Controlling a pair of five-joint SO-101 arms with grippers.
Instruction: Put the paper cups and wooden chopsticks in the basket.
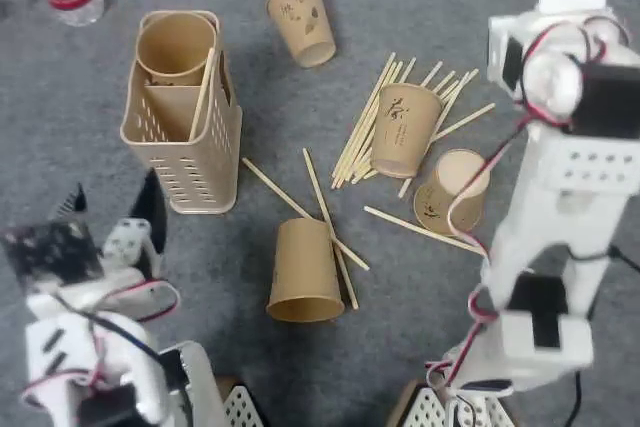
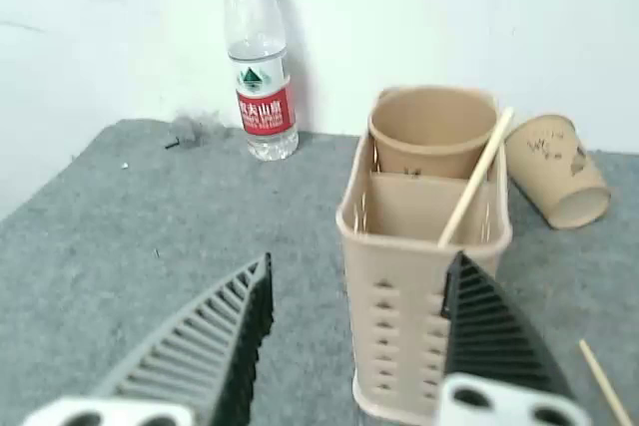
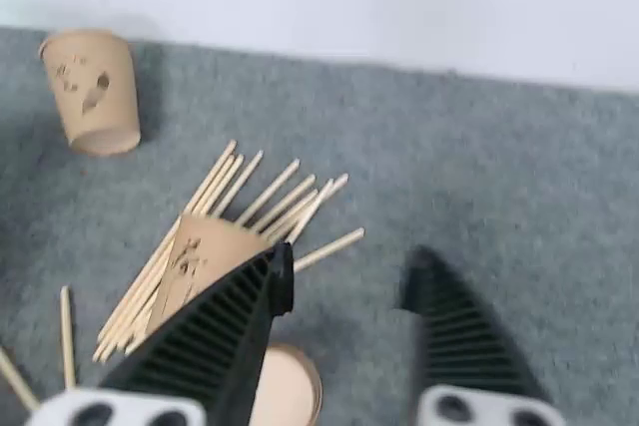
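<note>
One cup [image 1: 175,47] and chopstick [image 1: 204,92] are sitting in the basket [image 1: 185,172], four cups [image 1: 305,270] and loose chopsticks [image 1: 365,132] waiting outside, left gripper [image 2: 364,276] and right gripper [image 3: 351,266] hanging open.

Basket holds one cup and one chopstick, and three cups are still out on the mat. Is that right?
No. The high view shows four cups outside the basket, not three: far cup, upturned cup, right cup, near cup. The rest is right.

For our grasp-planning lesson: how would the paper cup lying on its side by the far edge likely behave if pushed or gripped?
Tapered and on its side, the paper cup would probably roll in a curve. Its open rim looks thin, so it likely dents if squeezed.
</note>
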